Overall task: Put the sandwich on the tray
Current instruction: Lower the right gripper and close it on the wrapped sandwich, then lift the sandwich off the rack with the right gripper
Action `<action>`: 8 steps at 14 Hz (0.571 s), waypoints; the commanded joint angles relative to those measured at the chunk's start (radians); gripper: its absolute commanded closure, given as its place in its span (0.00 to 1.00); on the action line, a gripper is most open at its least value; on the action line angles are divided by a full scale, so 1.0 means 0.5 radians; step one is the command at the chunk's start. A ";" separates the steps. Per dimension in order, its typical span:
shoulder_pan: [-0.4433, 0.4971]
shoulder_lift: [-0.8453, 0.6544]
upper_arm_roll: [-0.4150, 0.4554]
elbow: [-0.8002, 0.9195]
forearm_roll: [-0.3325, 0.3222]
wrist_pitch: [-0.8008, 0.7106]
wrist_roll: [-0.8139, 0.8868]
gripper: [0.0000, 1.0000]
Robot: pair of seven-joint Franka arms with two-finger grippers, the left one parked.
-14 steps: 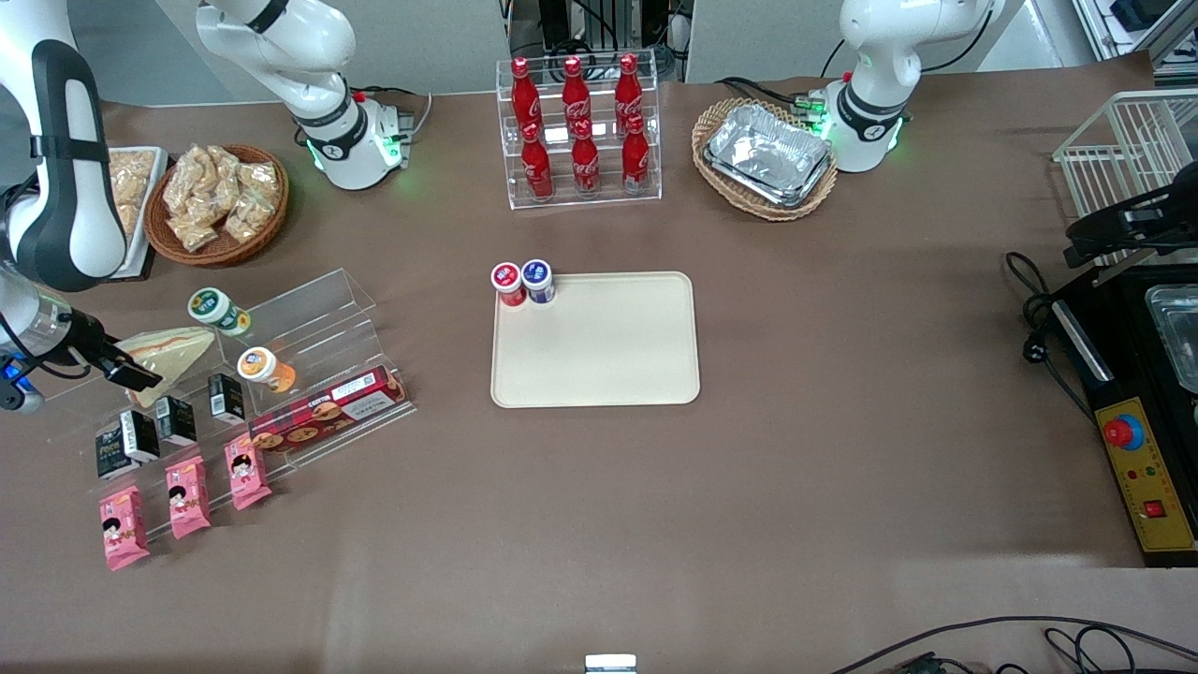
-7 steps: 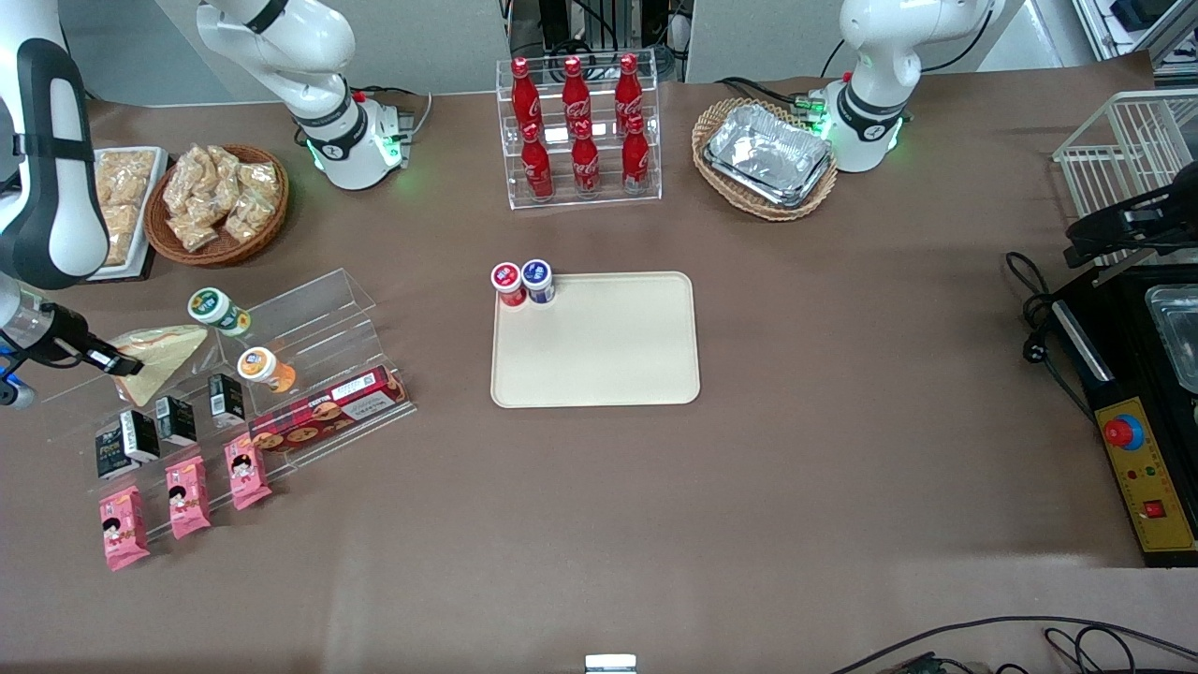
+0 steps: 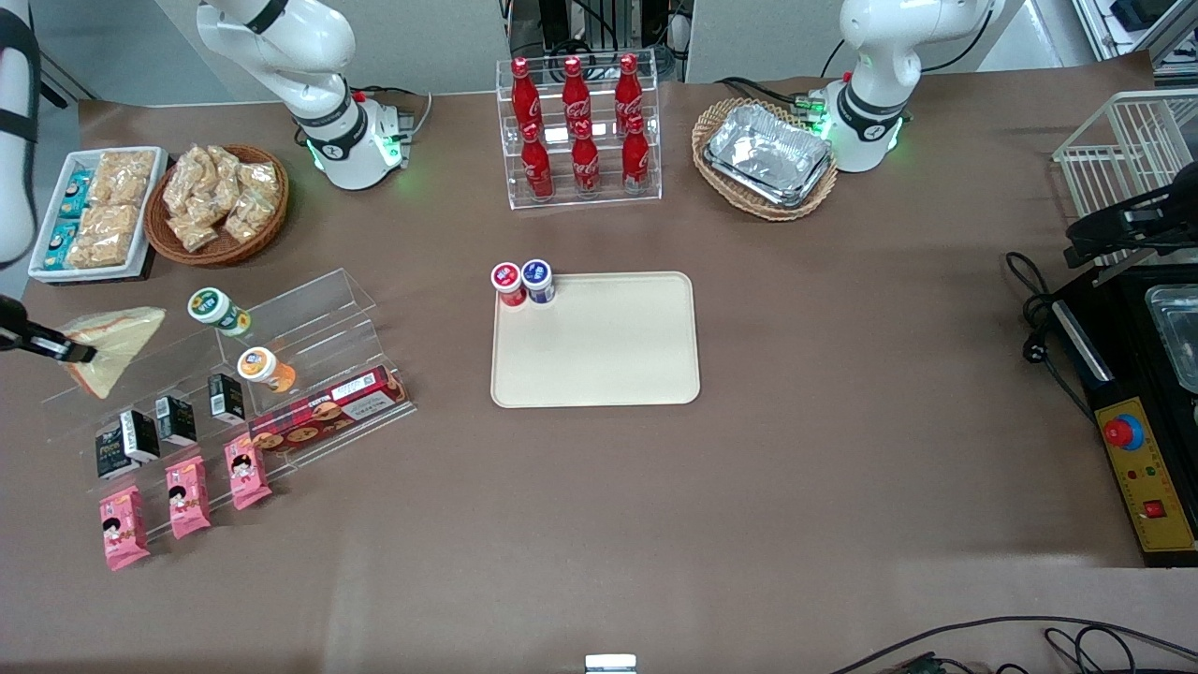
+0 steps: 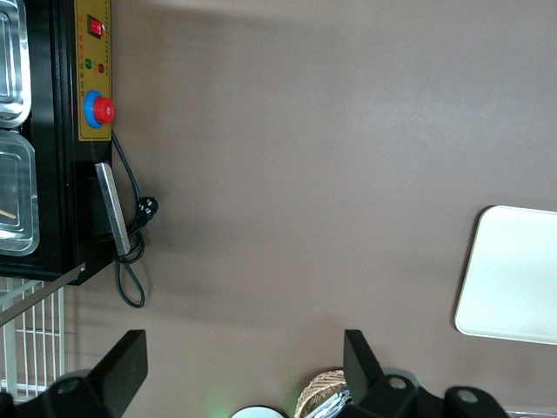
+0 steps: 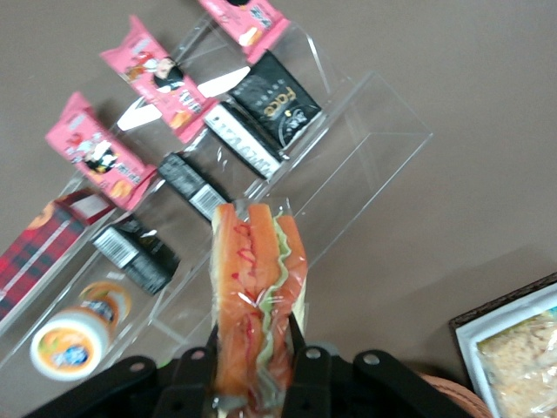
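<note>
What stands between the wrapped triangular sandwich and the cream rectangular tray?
Front view: between the gripper-held sandwich and tray stand the clear acrylic rack, its green-lidded cup and orange-lidded cup.

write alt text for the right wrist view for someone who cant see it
The gripper is shut on the wrapped sandwich, its red, green and white filling facing the camera, held above a clear acrylic display stand with pink snack packs and black cartons.

"Face" is read in white script on a black packet on the clear acrylic stand. White script is seen on the red cola bottles but cannot be read.
</note>
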 commanded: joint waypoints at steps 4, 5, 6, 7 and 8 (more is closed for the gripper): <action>0.318 0.094 0.081 0.420 0.100 -0.484 -0.104 0.74; 0.343 0.091 0.136 0.427 0.100 -0.490 -0.107 0.74; 0.343 0.091 0.225 0.433 0.097 -0.502 -0.107 0.74; 0.343 0.091 0.326 0.433 0.100 -0.502 -0.104 0.74; 0.343 0.094 0.458 0.433 0.091 -0.496 -0.101 0.74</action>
